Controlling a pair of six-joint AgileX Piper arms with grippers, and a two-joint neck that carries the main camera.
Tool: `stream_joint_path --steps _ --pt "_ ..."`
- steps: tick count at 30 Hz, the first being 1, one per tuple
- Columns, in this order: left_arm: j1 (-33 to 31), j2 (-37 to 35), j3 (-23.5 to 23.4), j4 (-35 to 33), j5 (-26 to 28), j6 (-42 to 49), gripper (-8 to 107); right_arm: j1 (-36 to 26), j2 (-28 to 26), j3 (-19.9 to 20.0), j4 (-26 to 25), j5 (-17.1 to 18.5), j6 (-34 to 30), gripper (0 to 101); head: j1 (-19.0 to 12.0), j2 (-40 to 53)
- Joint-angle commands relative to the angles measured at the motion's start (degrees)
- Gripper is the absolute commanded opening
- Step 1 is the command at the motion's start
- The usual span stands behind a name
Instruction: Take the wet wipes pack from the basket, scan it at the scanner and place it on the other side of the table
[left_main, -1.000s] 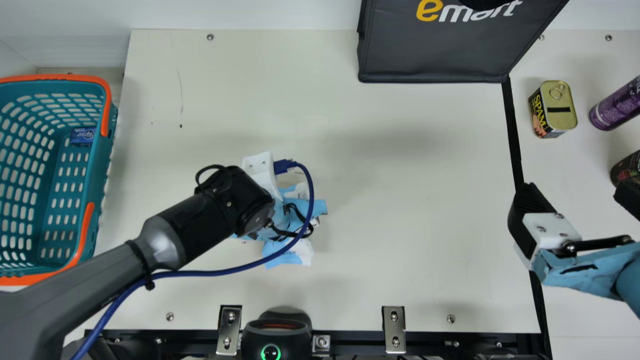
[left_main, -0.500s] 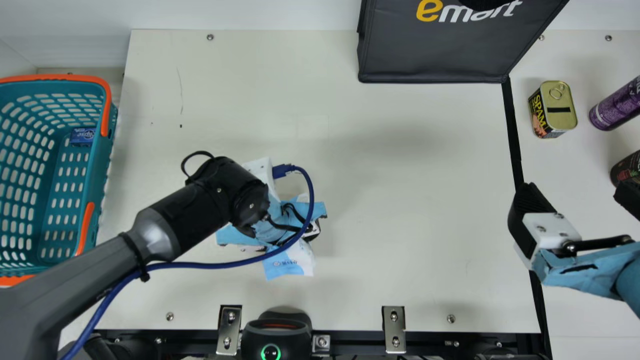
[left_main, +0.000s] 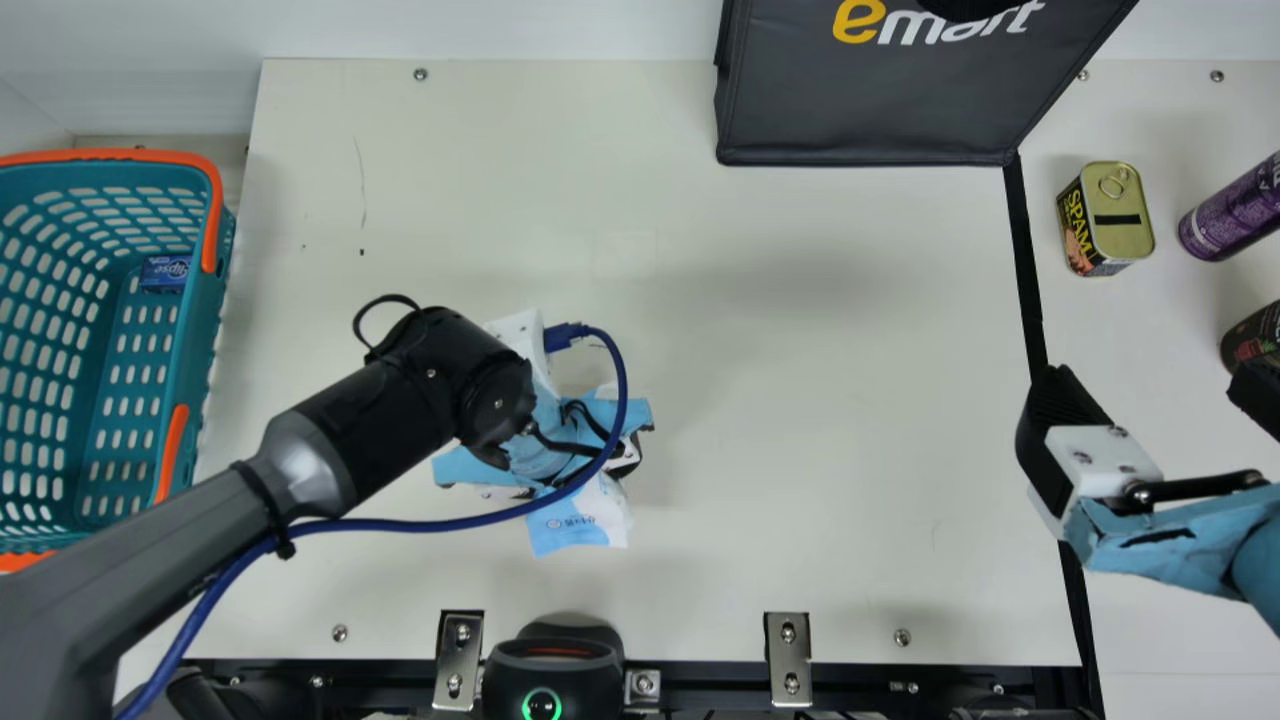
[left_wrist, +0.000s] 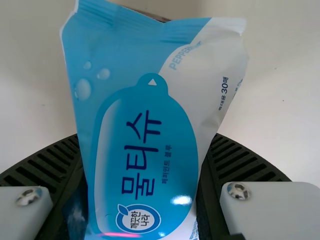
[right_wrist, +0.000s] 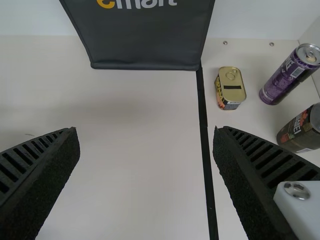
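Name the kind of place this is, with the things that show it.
Probably a mock store checkout: a shopping basket at the left, a scanner at the table's near edge, and a dark carrier bag at the far edge.

In the main view, a cream table is filling the middle; a black bag is standing at upper right, while a squat tin, purple can and dark container are standing toward the right edge.

Bright, diffuse light covers the cream table, leaving soft-edged shadows; small white glare marks the glossy blue-and-white plastic wet wipes pack.
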Motion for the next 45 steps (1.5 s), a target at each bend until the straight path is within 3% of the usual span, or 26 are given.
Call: stream_joint_path --steps 1,15,31,39,45 --pt "-0.4 0.6 -0.5 0.5 -0.9 -0.4 -8 0.0 0.0 0.0 0.0 0.0 0.0 95 -1.7 0.0" --pt "-4.4 8.2 -11.2 4.9 -4.6 -7.8 -8 0.0 0.0 0.0 0.0 0.0 0.0 95 -1.7 0.0" --pt "-9.3 20.3 -28.6 11.3 -2.0 -15.5 -8 0.0 0.0 0.0 0.0 0.0 0.0 95 -1.7 0.0" --pt "-10.9 25.1 -35.3 13.1 0.1 -17.5 18 0.0 0.0 0.0 0.0 0.0 0.0 95 -1.7 0.0" --pt "-10.6 26.7 -37.5 10.4 -0.3 -16.9 38 0.0 0.0 0.0 0.0 0.0 0.0 95 -1.7 0.0"
